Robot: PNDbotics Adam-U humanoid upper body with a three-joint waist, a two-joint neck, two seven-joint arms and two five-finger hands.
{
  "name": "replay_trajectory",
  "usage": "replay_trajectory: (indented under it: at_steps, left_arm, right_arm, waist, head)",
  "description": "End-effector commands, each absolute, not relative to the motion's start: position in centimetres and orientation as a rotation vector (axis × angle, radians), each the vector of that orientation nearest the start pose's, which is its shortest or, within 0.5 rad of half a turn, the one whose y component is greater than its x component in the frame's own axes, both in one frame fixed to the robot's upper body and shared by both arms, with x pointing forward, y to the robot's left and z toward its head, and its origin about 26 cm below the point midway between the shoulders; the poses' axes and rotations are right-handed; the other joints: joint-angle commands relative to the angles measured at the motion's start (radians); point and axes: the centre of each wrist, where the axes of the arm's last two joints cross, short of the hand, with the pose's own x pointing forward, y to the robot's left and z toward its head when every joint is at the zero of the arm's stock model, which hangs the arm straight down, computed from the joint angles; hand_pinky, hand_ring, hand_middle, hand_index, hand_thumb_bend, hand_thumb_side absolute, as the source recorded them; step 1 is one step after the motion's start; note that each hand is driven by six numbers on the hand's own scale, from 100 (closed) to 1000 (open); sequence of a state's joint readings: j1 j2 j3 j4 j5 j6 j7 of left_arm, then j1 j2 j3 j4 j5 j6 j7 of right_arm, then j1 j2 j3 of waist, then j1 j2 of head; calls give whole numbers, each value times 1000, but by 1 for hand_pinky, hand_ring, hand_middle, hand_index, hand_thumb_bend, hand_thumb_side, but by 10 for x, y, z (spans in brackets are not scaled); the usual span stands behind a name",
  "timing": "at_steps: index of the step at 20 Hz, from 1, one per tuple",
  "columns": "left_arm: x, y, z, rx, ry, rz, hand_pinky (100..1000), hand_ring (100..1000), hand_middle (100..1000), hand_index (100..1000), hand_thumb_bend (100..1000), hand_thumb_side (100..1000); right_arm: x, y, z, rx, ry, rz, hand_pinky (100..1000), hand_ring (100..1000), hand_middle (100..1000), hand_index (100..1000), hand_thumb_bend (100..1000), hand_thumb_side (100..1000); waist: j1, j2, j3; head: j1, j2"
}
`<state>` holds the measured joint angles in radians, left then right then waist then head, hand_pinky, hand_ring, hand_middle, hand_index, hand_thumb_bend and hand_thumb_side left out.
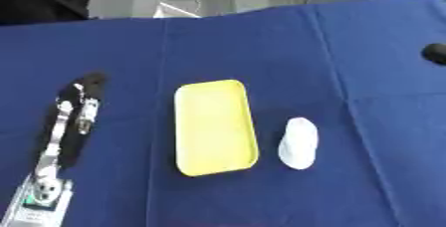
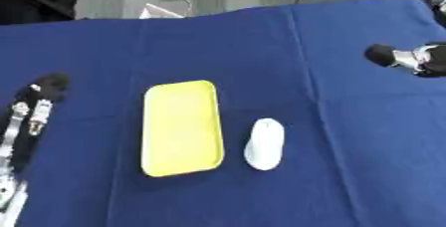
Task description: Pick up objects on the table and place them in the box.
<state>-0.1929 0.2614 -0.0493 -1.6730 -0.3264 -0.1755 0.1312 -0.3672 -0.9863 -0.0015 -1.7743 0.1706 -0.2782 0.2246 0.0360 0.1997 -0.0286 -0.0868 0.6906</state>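
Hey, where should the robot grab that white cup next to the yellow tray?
Probably from above, across the sides of the white cup: it stands upside down. The right hand has open cloth on that side; the yellow tray crowds the left.

yellow tray (image 1: 215, 127) on blue table (image 1: 261, 47), white object (image 1: 299, 144) just beside; left hand (image 1: 76, 116) flat.

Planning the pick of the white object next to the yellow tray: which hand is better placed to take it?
Probably the right hand: the white object lies right of the yellow tray, so the left hand would have to cross the tray.
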Motion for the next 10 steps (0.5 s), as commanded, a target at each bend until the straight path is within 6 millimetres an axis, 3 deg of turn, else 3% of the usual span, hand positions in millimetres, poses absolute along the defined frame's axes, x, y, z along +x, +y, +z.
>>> replay_trajectory:
  at_steps: [1,4,7,8,9,10]
  left_arm:
    - [321,271,89,491,-2055,-473,787,787,800,894,100,1000]
    - [321,271,89,489,-2053,-479,787,787,800,894,100,1000]
    - [321,270,89,484,-2054,-488,787,787,801,894,100,1000]
    - [321,270,89,484,-2054,-490,787,787,801,894,100,1000]
    - [321,270,89,483,-2054,-492,787,787,801,894,100,1000]
    - [321,271,89,483,-2053,-494,787,787,801,894,100,1000]
  right_arm:
    - [311,-377,295,-830,-1976,1440,910,850,921,986,642,723]
    - [312,-371,302,-856,-1940,1559,922,858,908,956,634,712]
    - [311,-359,310,-891,-1884,1749,938,857,902,932,661,628]
    - [311,-354,313,-910,-1857,1822,942,851,894,927,791,619]
    - [310,-349,316,-931,-1827,1900,946,846,897,922,665,606]
    - [308,-343,318,-951,-1794,1975,947,845,895,917,664,601]
  waist:
    - [-6,-14,2]
    - [-7,-15,4]
    - [-9,-15,8]
    - [-10,-15,9]
    - [-11,-15,10]
    - [-12,-15,11]
  head:
    - [-11,-7]
    - [-12,-5]
    - [-17,-4]
    - [-17,-4]
    - [-18,-4]
    - [-18,-4]
